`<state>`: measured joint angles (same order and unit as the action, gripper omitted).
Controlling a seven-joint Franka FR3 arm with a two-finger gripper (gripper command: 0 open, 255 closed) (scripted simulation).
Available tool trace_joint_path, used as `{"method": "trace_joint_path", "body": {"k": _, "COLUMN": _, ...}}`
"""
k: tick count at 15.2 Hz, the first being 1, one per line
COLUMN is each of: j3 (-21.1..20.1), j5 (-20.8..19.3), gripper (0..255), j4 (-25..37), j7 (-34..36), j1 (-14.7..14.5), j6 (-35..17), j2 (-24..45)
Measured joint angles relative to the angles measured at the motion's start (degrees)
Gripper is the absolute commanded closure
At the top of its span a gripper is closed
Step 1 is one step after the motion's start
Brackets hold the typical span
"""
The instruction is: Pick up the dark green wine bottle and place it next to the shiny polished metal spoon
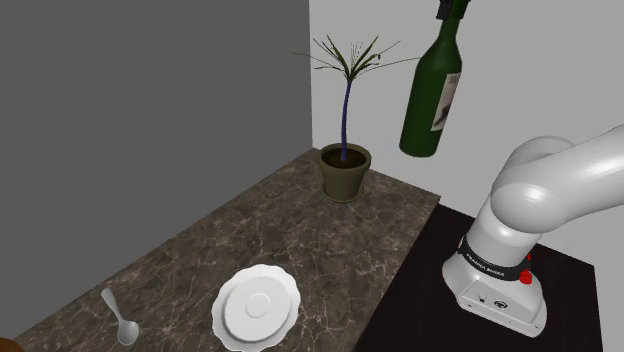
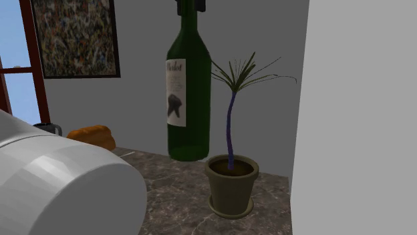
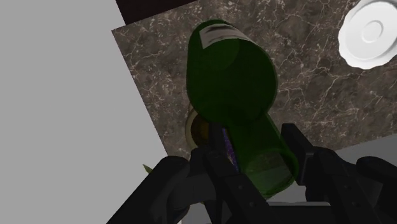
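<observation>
Jaws clasping green bottle [image 3: 232,76], above countertop [image 3: 312,83]

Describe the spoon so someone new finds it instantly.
Find the dark veined stone countertop in the shoulder view. At its end away from the potted plant sits a round white plate. The grey metal spoon lies apart on that view's left: slim, not round.
</observation>
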<state>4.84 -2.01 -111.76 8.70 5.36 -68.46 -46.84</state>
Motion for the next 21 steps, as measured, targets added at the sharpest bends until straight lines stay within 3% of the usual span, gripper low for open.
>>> {"method": "trace_joint_path", "body": {"k": 21, "j3": -0.1, "j5": 0.9, "gripper": 255, "j4": 28.5, "j7": 0.1, "j1": -0.7, "j6": 14.6, "j2": 13.9}}
